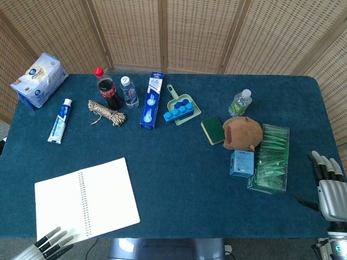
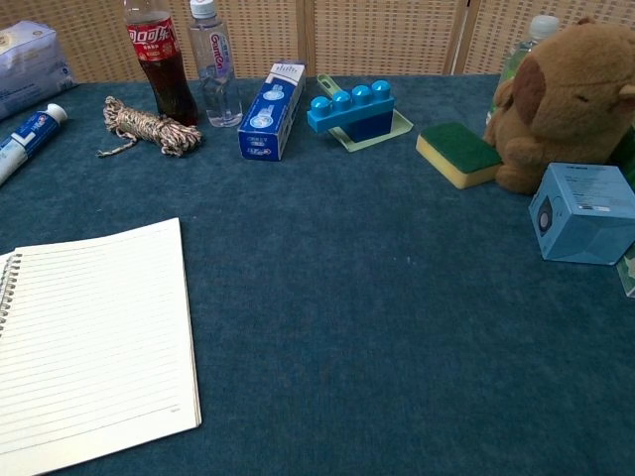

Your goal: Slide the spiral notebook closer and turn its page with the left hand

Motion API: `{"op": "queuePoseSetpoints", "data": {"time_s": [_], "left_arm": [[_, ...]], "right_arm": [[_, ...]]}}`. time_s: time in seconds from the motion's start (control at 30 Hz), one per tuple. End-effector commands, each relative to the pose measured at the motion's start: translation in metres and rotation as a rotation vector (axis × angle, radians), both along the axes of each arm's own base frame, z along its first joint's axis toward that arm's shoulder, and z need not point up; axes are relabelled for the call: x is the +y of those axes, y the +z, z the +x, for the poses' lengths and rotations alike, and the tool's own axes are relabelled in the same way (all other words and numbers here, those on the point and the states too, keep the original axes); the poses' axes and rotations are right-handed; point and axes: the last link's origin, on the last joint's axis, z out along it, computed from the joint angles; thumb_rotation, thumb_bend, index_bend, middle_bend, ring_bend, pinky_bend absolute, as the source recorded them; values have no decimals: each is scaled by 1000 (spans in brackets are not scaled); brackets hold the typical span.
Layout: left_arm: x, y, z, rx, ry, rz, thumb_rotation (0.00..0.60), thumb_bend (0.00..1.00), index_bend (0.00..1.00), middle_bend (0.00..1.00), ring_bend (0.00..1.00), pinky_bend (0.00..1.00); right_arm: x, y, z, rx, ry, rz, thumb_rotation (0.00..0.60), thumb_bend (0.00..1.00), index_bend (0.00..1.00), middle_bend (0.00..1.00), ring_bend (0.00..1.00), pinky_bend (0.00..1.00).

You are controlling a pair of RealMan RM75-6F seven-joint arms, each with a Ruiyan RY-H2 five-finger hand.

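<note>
**Left hand over the notebook, page turn pending**

Notebook (image 1: 87,203) lies open at the table's (image 1: 179,162) near-left corner, lined page up, spiral down the middle. Left hand (image 1: 47,244) sits at the frame's bottom edge, fingers spread, holding nothing, fingertips over the page's near-left corner. Right hand (image 1: 329,187) idles by the right edge, fingers apart, empty. Judgement: to turn well, the fingertips should catch one sheet's outer edge, lifting it lightly over the spiral.

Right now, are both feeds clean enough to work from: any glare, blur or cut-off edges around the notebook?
Head view: even, soft light, no glare, whole spiral notebook sharp; left hand cropped at the bottom edge. Chest view: ruled lines crisp, but the notebook is cut off at the left and bottom; plush toy looms large at the right.
</note>
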Motion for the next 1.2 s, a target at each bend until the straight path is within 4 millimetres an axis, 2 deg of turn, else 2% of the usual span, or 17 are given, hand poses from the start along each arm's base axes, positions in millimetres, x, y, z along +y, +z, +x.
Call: {"op": "queuePoseSetpoints", "data": {"time_s": [0.03, 0.33, 0.57, 1.2], "left_arm": [[4, 5, -6, 21, 12, 79, 600, 0, 0, 0, 0, 0], [8, 7, -22, 136, -8, 155, 600, 0, 0, 0, 0, 0], [9, 3, -24, 184, -53, 184, 600, 0, 0, 0, 0, 0], [28, -18, -17, 196, -125, 248, 600, 0, 0, 0, 0, 0]], "right_arm": [[0, 0, 0, -2, 0, 4, 597, 0, 0, 0, 0, 0], [0, -3, 1, 1, 3, 13, 596, 0, 0, 0, 0, 0], [1, -4, 2, -3, 7, 16, 598, 0, 0, 0, 0, 0], [1, -1, 2, -12, 9, 10, 598, 0, 0, 0, 0, 0]]}}
